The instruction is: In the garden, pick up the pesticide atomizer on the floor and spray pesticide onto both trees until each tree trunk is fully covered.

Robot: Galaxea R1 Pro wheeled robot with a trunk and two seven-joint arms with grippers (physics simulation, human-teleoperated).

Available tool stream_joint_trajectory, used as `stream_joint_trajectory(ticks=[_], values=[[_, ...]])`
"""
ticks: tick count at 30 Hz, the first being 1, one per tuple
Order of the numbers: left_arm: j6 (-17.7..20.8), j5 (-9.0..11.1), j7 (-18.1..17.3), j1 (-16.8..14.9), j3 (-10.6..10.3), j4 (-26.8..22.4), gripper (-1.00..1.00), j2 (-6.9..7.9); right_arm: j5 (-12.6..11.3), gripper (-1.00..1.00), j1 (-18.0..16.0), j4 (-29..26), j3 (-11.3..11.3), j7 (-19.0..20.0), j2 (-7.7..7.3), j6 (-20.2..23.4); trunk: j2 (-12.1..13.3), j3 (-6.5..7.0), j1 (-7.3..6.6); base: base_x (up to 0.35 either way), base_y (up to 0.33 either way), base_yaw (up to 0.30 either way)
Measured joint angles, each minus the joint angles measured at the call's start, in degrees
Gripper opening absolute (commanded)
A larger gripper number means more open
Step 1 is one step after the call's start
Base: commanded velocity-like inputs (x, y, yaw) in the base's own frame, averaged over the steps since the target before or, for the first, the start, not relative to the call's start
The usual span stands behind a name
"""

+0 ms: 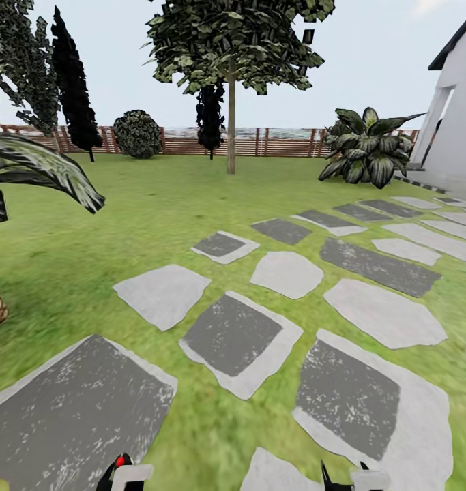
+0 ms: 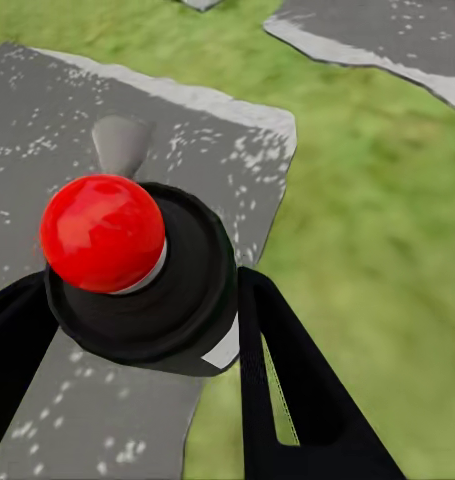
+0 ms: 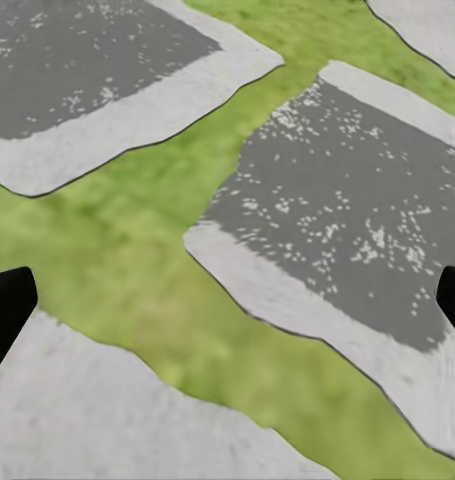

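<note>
The left gripper (image 2: 137,330) was clamped on the pesticide atomizer (image 2: 142,275), a black round-bodied sprayer with a glossy red ball top, its 2 black fingers (image 2: 297,390) pressed against the body's sides, above a grey speckled stepping stone (image 2: 47,130). The right gripper (image 3: 227,300) stood wide open over blurry green grass (image 3: 117,240). In the head view, 1 tall pale-trunked tree (image 1: 230,129) stood at 12 o'clock before the brown slatted wooden fence (image 1: 280,142).

- Left gripper (image 2: 137,300): fingers ran off frame; clamped black body with red knob (image 2: 102,232) hid the stone (image 2: 47,130) beneath.
- Right gripper (image 3: 227,300): fingertips alone visible at frame edges.
</note>
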Motion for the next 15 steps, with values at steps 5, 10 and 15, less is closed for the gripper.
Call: stream_joint_trajectory(ticks=[5, 10, 15], values=[[0.0, 0.0, 0.0, 0.0, 0.0, 0.0, -1.0, 0.0, 0.0, 1.0, 0.0, -0.1, 0.1, 0.1, 0.0, 0.0, 0.0, 0.0, 0.0, 0.339, 0.0, 0.0], [0.0, 0.0, 0.0, 0.0, 0.0, 0.0, -1.0, 0.0, 0.1, 1.0, 0.0, 0.0, 0.1, 0.2, -0.07, 0.0, 0.0, 0.0, 0.0, 0.339, 0.0, 0.0], [0.0, 0.0, 0.0, 0.0, 0.0, 0.0, -1.0, 0.0, 0.1, 1.0, 0.0, 0.0, 0.1, 0.2, -0.06, 0.0, 0.0, 0.0, 0.0, 0.339, 0.0, 0.0]])
